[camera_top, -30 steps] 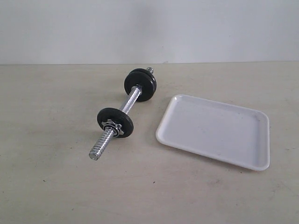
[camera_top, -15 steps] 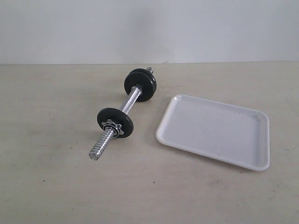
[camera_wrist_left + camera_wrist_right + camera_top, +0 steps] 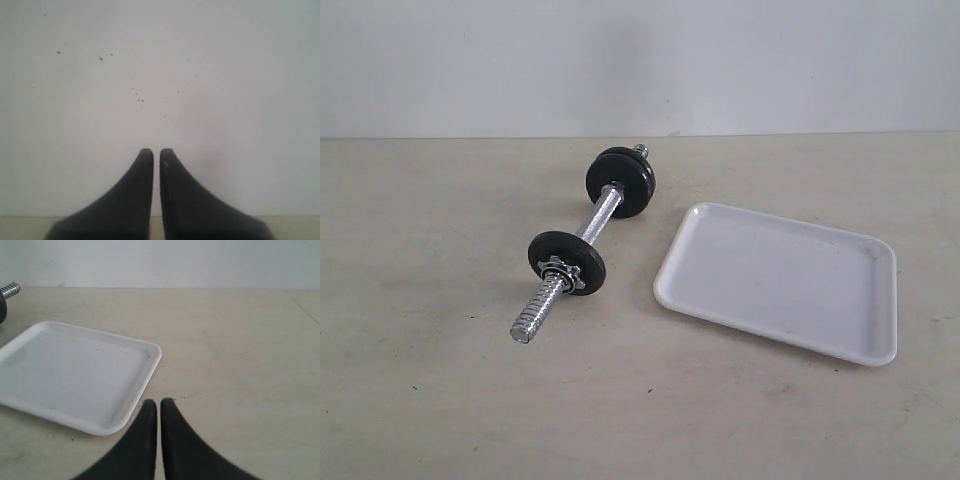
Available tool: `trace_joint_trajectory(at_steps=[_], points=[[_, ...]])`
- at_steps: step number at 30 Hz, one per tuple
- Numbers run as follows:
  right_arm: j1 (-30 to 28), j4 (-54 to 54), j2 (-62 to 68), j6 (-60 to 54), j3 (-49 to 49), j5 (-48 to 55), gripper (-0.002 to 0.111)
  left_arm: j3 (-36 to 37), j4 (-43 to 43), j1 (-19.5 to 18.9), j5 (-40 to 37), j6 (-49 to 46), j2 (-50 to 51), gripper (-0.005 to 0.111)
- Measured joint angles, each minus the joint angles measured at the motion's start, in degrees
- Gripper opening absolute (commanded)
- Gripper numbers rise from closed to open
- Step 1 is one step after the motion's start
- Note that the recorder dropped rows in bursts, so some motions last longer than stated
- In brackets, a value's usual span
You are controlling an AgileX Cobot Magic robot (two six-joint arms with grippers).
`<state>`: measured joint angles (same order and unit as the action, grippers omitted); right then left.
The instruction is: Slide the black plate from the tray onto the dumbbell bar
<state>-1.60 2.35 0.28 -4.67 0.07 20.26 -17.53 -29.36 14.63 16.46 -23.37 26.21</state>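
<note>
The dumbbell bar (image 3: 585,228) lies on the table left of centre, chrome with threaded ends. A black disc (image 3: 566,262) sits behind a star nut (image 3: 561,273) at its near end, and more black discs (image 3: 620,182) sit at its far end. The white tray (image 3: 777,280) rests to the right and holds nothing; no loose black plate shows in it. Neither gripper appears in the exterior view. My left gripper (image 3: 152,152) is shut, facing a white wall. My right gripper (image 3: 158,402) is shut on nothing, held well above the table, short of the tray. The bar's threaded tip (image 3: 10,290) shows past the tray.
A pale beige tabletop (image 3: 440,400) spreads around the bar and tray, ending at a white wall (image 3: 640,60) behind. Bare table (image 3: 240,350) lies beside the tray in the right wrist view.
</note>
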Motion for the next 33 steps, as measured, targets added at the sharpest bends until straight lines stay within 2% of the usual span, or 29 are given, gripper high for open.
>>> trace_joint_trajectory(at_steps=[13, 33], points=[[0.0, -4.44, 0.0, 6.21, 0.0, 0.0, 0.001, 0.0, 0.0, 0.0, 0.0, -0.11, 0.0, 0.004], [0.0, -4.57, 0.0, 6.79, 0.0, 0.0, 0.001, 0.0, 0.0, 0.0, 0.0, -0.11, 0.0, 0.004]])
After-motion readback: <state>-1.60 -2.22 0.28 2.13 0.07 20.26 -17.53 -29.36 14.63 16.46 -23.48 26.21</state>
